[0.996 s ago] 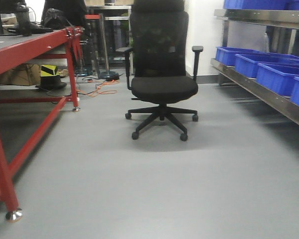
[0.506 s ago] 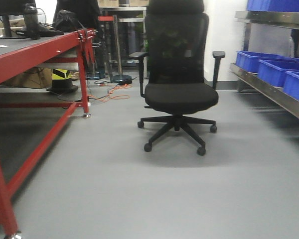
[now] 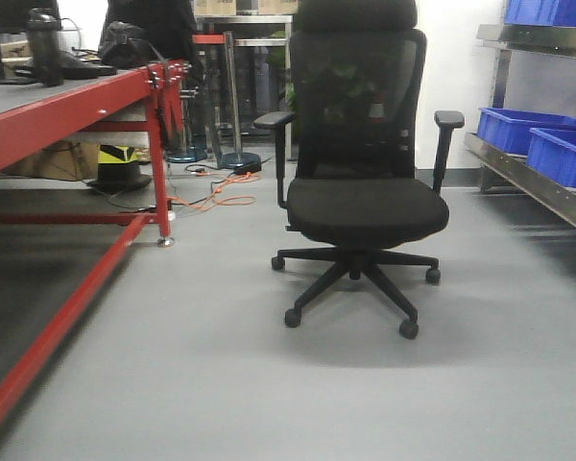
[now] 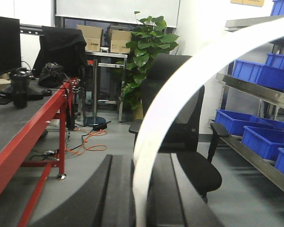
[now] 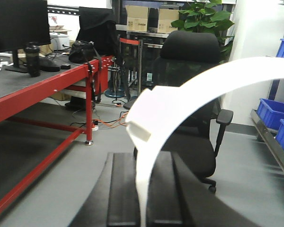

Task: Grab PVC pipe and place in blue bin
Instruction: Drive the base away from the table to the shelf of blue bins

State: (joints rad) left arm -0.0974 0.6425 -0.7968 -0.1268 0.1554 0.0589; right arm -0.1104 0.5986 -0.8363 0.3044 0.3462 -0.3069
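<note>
In the left wrist view, clenches a small white curved plastic PVC pipe (image 4: 149,137) between the two dark pads of the left gripper (image 4: 142,163). Rises from 6 o'clock between the pads, touching both, and arches over to 2 o'clock. In the right wrist view, likewise grasps a second white curved PVC pipe (image 5: 203,90) in the right gripper (image 5: 143,158). Pinched at 6 o'clock, stepped at the bend, sweeping out to 3 o'clock. One pipe per gripper, two in all.

In the front view, one black mesh office chair (image 3: 365,202) on castors at 12 o'clock, one long red-framed steel table (image 3: 77,96) at 9 o'clock, one steel rack (image 3: 538,192) at 3 o'clock. On the rack's lower shelf, two blue plastic bins (image 3: 509,130) side by side, with a sliver of a third at the picture's edge and more blue above at 1 o'clock. Behind, two cardboard boxes (image 4: 92,35) and one green potted plant (image 4: 149,47). One orange cable (image 3: 216,200) looping on the floor near the table's far leg at 10 o'clock.

Bare grey floor (image 3: 221,384) across 6 o'clock, running on as one lane between the table's leg rail and the chair's castors. A second lane between the chair and the rack's front edge at 4 o'clock.
</note>
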